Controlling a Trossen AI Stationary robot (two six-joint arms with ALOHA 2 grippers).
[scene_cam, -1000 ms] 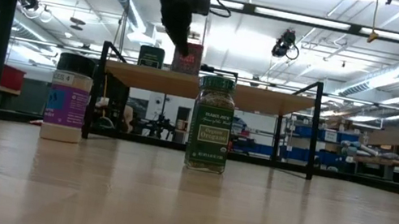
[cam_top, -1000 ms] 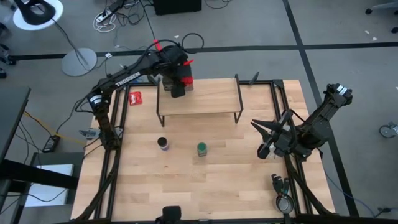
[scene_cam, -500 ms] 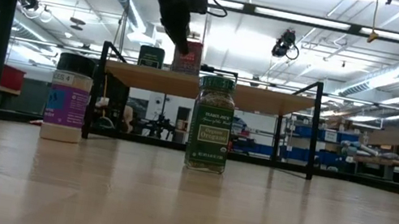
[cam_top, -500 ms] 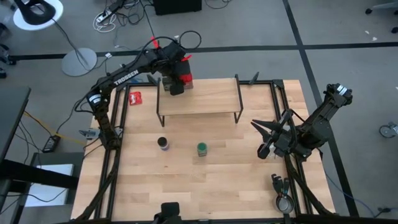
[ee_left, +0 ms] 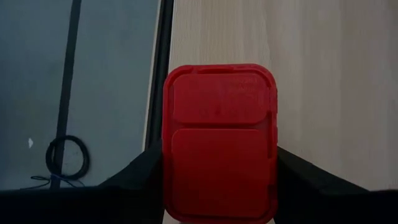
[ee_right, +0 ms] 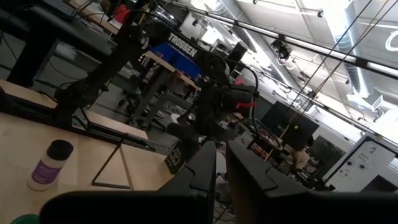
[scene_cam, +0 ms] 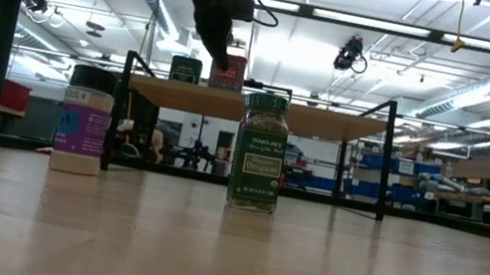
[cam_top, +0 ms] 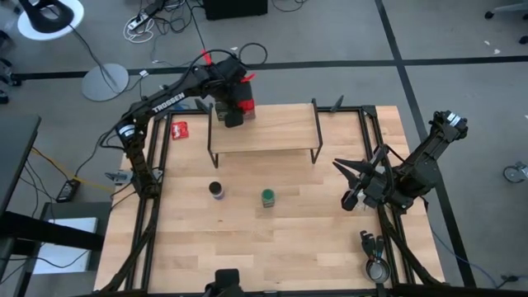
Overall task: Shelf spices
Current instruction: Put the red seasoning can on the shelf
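Note:
My left gripper is over the far left end of the shelf, shut on the red square tin. In the low view a dark olive tin stands on the plank just left of the red tin. The black-capped jar and the green jar stand upright on the table in front of the shelf. My right gripper waits shut above the table's right side, touching nothing. My left gripper pinches the red tin by two opposite sides, one finger on each. The fingers come from above, slanting down. The tin is upright with its lid up and its base at the plank's top; I cannot tell whether it rests there.
A flat red-and-white packet lies on the table left of the shelf. A metal cup stands at the near right corner. The plank is bare to the right of the tins.

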